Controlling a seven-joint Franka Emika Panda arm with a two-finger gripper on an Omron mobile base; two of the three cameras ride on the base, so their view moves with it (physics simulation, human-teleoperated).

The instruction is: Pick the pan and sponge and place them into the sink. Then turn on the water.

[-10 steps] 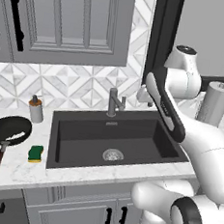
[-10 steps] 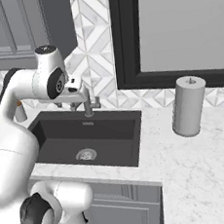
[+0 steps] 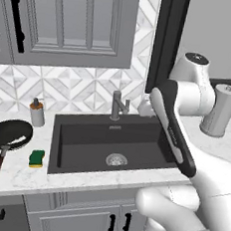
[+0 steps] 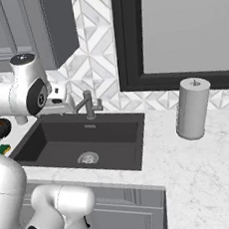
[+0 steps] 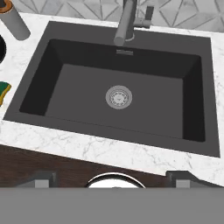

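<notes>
Hovering above the black sink (image 5: 122,94), the claw (image 5: 111,177) stands wide open and empty, while the pan (image 3: 9,135) and sponge (image 3: 37,158) sit on the worktop (image 3: 16,175) left of the basin.

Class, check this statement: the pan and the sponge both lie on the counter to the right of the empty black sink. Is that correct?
Not quite. The pan and sponge lie on the counter to the left of the sink, not the right; the left base view shows this. They are on the counter and the sink is empty.
</notes>
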